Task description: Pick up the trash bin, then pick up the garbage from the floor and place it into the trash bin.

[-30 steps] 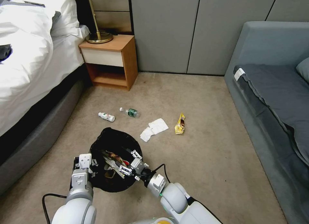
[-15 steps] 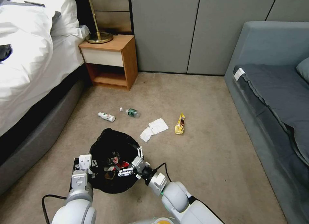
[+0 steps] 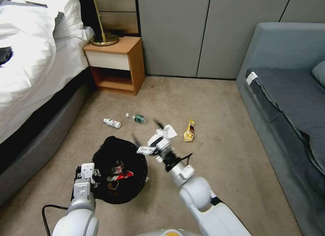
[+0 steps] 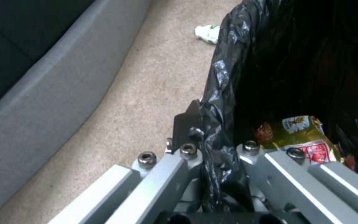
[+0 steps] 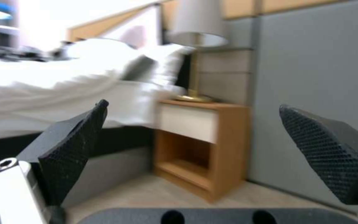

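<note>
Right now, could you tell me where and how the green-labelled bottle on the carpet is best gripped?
The green-labelled bottle lies on its side, white cap toward the bed. I would probably grip across the labelled middle, coming straight down from above with the fingers set across its long axis, so the round body cannot roll away. The open right pincer hovers nearest; the left pincer is clamped on the trash bin.

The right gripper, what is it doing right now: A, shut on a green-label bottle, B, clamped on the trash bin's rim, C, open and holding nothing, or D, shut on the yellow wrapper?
C: the right gripper stands open with nothing between its fingers, in the air past the trash bin.
</note>
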